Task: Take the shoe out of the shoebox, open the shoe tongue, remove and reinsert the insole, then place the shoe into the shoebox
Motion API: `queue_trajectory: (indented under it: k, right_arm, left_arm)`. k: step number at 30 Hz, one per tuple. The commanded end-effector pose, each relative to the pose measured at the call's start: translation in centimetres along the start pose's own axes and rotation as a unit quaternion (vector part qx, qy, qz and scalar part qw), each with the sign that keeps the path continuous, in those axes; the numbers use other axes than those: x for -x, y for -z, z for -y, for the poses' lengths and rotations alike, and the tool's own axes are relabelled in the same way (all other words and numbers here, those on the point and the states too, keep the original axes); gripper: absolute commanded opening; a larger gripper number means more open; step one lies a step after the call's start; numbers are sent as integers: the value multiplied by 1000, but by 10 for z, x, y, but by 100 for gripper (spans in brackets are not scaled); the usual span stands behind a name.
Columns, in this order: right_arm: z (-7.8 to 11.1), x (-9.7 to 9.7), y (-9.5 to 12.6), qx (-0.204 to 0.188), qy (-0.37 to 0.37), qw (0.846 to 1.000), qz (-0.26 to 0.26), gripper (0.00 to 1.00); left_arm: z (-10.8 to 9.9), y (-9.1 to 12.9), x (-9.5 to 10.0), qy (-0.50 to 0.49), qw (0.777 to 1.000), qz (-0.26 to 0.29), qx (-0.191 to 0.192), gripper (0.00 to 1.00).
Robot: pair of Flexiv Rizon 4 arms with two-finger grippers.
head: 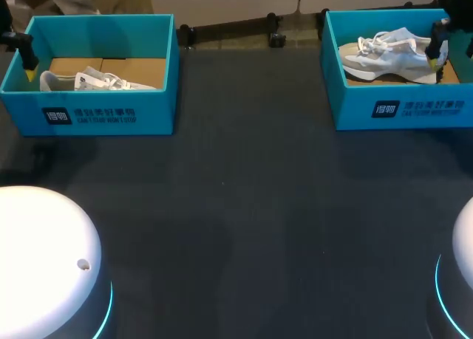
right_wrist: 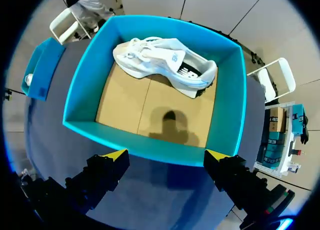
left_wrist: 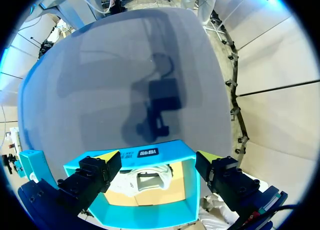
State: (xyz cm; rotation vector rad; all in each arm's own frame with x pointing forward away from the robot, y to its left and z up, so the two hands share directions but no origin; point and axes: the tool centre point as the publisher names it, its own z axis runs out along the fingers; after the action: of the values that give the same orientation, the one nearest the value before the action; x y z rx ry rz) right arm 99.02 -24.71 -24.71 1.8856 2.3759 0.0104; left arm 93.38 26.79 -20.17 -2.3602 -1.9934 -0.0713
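Teal shoebox [right_wrist: 150,146] rim lies just ahead of spread right hand [right_wrist: 164,156]

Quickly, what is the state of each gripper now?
Left gripper: open, holding nothing.
Right gripper: open, holding nothing.

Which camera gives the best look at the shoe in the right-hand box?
The right wrist view: the whole shoe shows from above. The head view shows the shoe smaller, from the side. The left wrist view misses it.
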Motion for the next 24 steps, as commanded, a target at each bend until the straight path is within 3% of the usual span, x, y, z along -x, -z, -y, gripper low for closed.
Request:
queue_trajectory:
  k: [1, 9, 11, 20, 24]
  right_arm:
    - [-12, 0, 0, -36, 0, 999, 1, 100]
    - [-13, 2, -3, -40, -1, 999, -3, 100]
    - [-24, 6, -2, -41, -20, 998, 32, 100]
    - [-81, 29, -15, -30, -46, 996, 74, 100]
    - [-96, 35, -23, -31, -60, 994, 87, 100]
  left_arm:
    - [1, 0, 0, 0, 1000, -1, 1, 100]
    - [1, 0, 0, 0, 1000, -1, 1, 100]
    - [1, 0, 0, 0, 1000, -1, 1, 100]
    - [1, 0, 0, 0, 1000, -1, 1, 100]
    - [1, 0, 0, 0, 1000, -1, 1, 100]
